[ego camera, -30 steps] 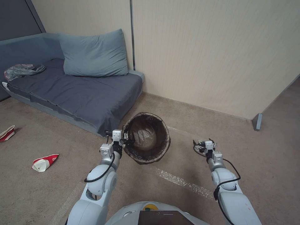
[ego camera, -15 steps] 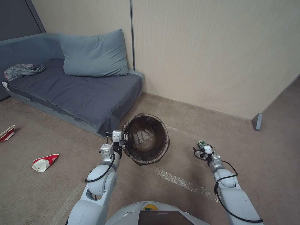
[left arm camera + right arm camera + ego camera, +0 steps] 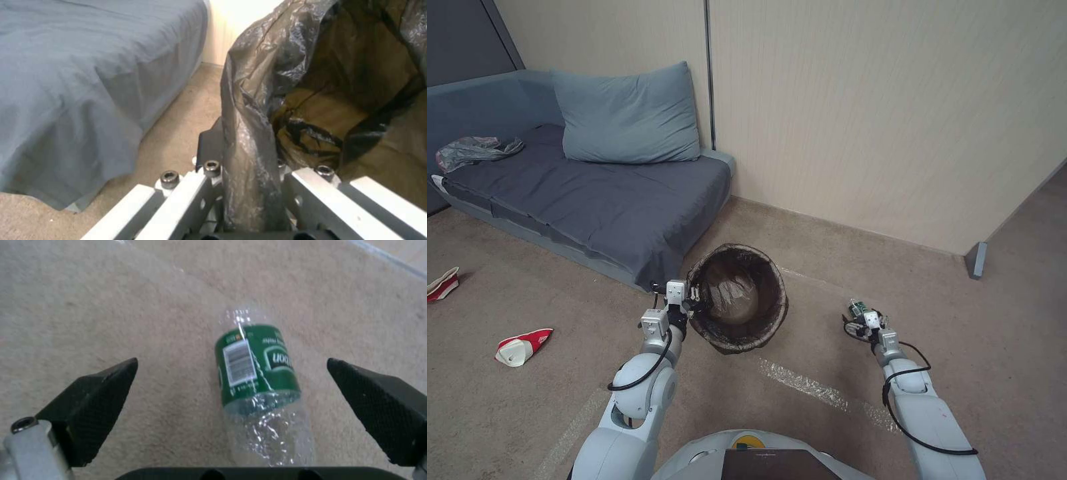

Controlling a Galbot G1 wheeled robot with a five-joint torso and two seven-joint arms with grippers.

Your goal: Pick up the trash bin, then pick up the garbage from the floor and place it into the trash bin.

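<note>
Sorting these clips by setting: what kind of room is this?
Probably a home-style living room or lounge: a grey sofa with a pillow, beige carpet and plain panelled walls.

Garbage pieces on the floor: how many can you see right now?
3: a crushed clear plastic bottle with green label under the open right tool; two flattened red-and-white paper cups far left. More may be hidden.

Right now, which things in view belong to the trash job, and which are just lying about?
Job:
trash bin, rim clamped by left gripper
green-labelled plastic bottle, between open fingers of right gripper
crushed red-and-white cups on the carpet

Lying about:
sofa
pillow
grey plastic bag on sofa
</note>
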